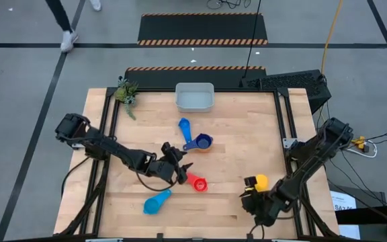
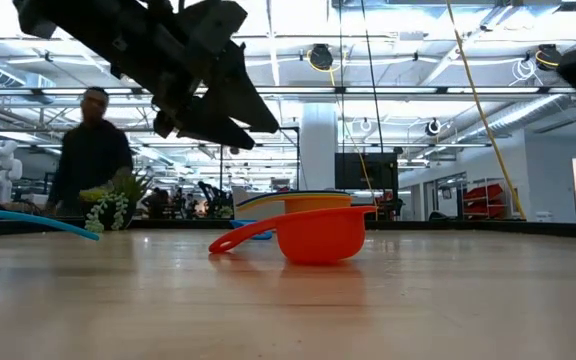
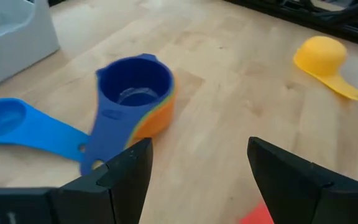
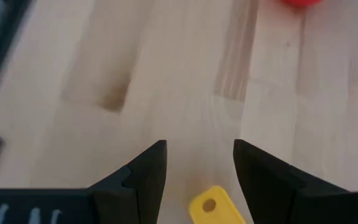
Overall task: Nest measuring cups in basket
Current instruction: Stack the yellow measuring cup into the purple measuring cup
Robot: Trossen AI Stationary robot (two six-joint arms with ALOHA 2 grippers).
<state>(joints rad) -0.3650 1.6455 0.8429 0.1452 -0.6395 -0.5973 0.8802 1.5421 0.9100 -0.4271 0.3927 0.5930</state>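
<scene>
1. Fingers of left gripper point(image 1: 183, 169) spread wide, nothing between them; in the left wrist view both fingers point(image 3: 123, 180) frame bare table point(image 1: 247, 134), w/ a sliver of the red cup point(image 1: 197, 182) cut off at the picture edge.
2. Fingers of right gripper point(image 1: 250, 196) apart, narrower gap, empty; right wrist view shows only the handle end of the yellow cup point(image 4: 213, 205) just beside them, bowl out of frame.
3. Hidden/unclear: orange cup point(image 3: 157, 118) mostly covered by the navy cup point(image 3: 132, 87) nested in it; in the high view the pair reads as one dark blue blob. Green cup not made out. Low view: red cup fills centre, blocks most items behind.
4. Left arm: reaches from table's left edge toward centre, gripper raised above the table, just beside the red cup, not touching. Right arm: folded at table's right-front corner, gripper low, beside the yellow cup.
5. Blue cup point(image 1: 183, 126) lies betw. basket point(image 1: 194, 97) and navy cup. Light blue cup point(image 1: 156, 202) near front, left of red.
6. Basket at table's rear centre, holds no cups. Small plant point(image 1: 126, 92) at rear-left corner.
7. Person point(image 2: 90, 150) blurred beyond the table.
</scene>
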